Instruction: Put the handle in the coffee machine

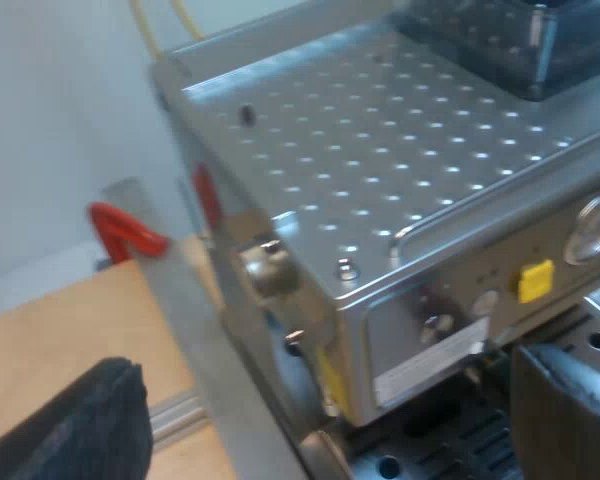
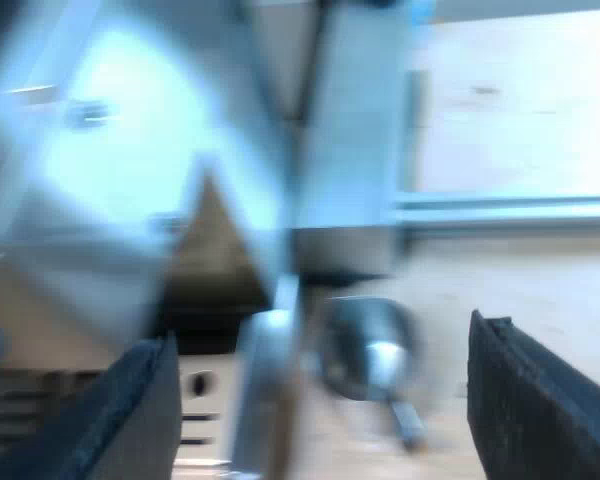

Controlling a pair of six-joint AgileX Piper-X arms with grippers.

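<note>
Your left tool [image 1: 325, 400] is closest to the lens. Its two black fingers [image 1: 70, 430] are spread wide, with nothing held and nothing touching them. Between them you look down on the near corner of the espresso machine [image 1: 380, 150]. Low at that corner is the dark slotted drip tray [image 1: 430, 445]. Above it on the machine's front are a yellow tab [image 1: 535, 281] and a round gauge [image 1: 595, 230], which is cut off at the edge. The dimpled metal top runs away from you to the dark bean hopper [image 1: 510, 40], of which you see only part. Beside the machine a flat metal strip [image 1: 185, 330] slants across the wooden counter [image 1: 50, 340]. Past the strip is a red curved piece [image 1: 120, 228], and you cannot tell what it belongs to.

Your right tool [image 2: 322, 350] is also wide open and empty, its fingers well apart over the counter. Beyond them, a blurred upright metal part [image 2: 265, 390] stands just in front of the metal holder [image 2: 365, 345]. The holder lies loose on the counter by the machine's base, not locked into the front. Its round metal cup is visible, and its dark handle [image 2: 405, 420] points back toward you. The end of the handle is too smeared for you to see any red. Farther off, the machine's body is a bright blur, and a pale metal rail [image 2: 510, 210] crosses the counter behind the holder.
</note>
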